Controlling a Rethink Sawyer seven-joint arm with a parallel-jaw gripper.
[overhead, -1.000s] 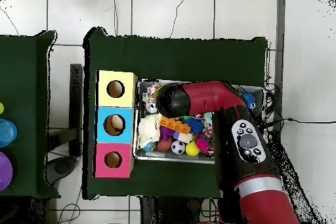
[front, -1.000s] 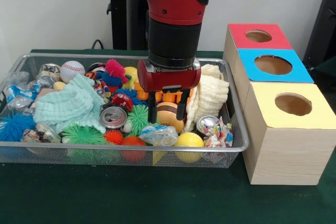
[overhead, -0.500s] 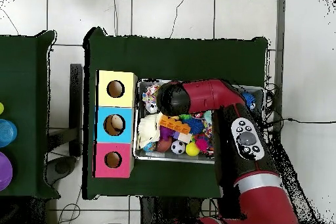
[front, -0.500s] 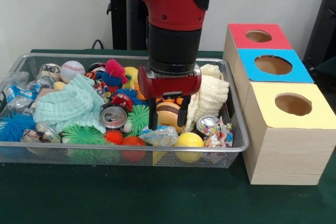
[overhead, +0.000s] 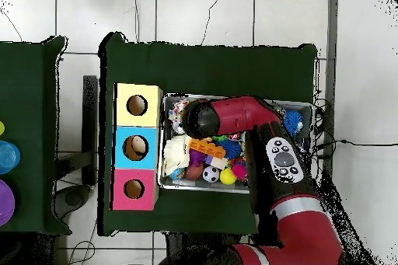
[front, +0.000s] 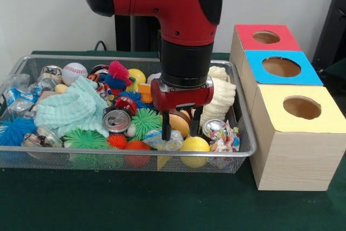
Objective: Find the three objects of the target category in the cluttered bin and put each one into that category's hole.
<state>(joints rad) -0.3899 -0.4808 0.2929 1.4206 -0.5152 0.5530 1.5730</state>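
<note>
The silver wire-mesh bin [front: 130, 58] is full of mixed toys. My gripper [front: 181, 130] hangs open over its front middle, with its fingertips [front: 166, 132] on either side of a toy hamburger [front: 179, 123]. A crinkly clear packet with blue-white print [front: 162, 143] lies just below the left fingertip. A packet with multicoloured contents [front: 226, 140] lies at the front right corner. Another blue-white packet [front: 15, 101] lies at the far left. In the overhead view the arm [overhead: 233, 114] covers the gripper and much of the bin [overhead: 306, 106].
Three wooden boxes with holes stand right of the bin: red [front: 265, 37], blue [front: 281, 67], yellow [front: 300, 107]. In the bin are a crushed can [front: 116, 119], a mint cloth [front: 73, 106], a cream cloth [front: 219, 96], a yellow ball [front: 194, 145] and spiky balls [front: 143, 121].
The gripper has moved toward the bin's front edge and a little right, and dropped lower. It now stands over the clear packet. It has stayed open.
</note>
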